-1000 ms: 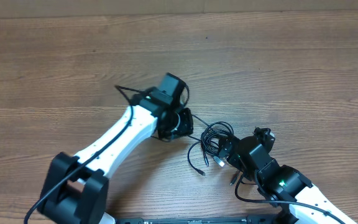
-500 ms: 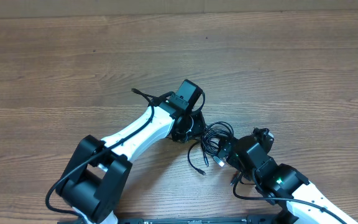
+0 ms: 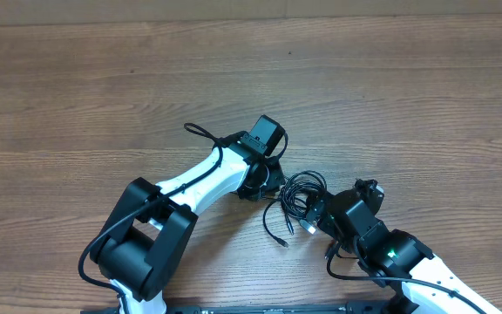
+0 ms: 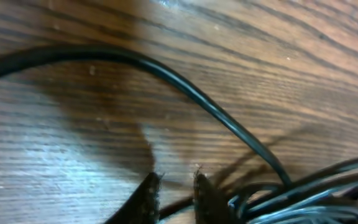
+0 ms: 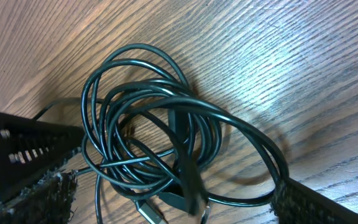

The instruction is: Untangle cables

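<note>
Wooden table (image 3: 408,87), cables (image 5: 160,143) bunched in one coil.
Right gripper (image 5: 179,196) gapes around it; left gripper (image 4: 174,196), nearly clenched on nothing, should pinch one loose strand, pulling gently.

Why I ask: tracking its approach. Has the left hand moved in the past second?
Yes. The left hand moved down, closing on the tangled thin black cables, which stayed put.

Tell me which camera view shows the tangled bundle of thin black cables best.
Right wrist: the tangled bundle of thin black cables fills the frame, its loops distinct. Overhead shows the bundle small, with loops merging. Left wrist shows only one strand and the bundle's edge.
</note>
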You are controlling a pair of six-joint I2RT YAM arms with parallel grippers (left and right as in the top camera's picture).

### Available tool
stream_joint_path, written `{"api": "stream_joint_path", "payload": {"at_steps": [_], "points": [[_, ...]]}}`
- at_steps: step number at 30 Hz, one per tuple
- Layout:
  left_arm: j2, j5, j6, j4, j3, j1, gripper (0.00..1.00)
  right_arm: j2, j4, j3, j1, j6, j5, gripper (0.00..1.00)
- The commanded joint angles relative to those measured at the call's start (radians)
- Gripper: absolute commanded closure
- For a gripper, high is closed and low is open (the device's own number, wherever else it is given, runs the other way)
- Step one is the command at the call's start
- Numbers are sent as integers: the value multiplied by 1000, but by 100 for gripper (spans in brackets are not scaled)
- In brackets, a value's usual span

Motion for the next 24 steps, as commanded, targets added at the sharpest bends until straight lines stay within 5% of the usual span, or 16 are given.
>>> {"api": "stream_joint_path", "payload": {"at_steps": [1,8,14,24], "points": [[10,-29,-5,1,16,-3,93,4,7,27,-1,-9,19,0],[-25,108,116,4,53,88,88,-16,-20,31,-1,-10,41,0],[-153,158,261,4,122,123,68,-117,-163,86,-1,-10,45,0],[-279,117,253,-102,128,-2,48,-324,-464,242,-1,-9,112,0]]}}
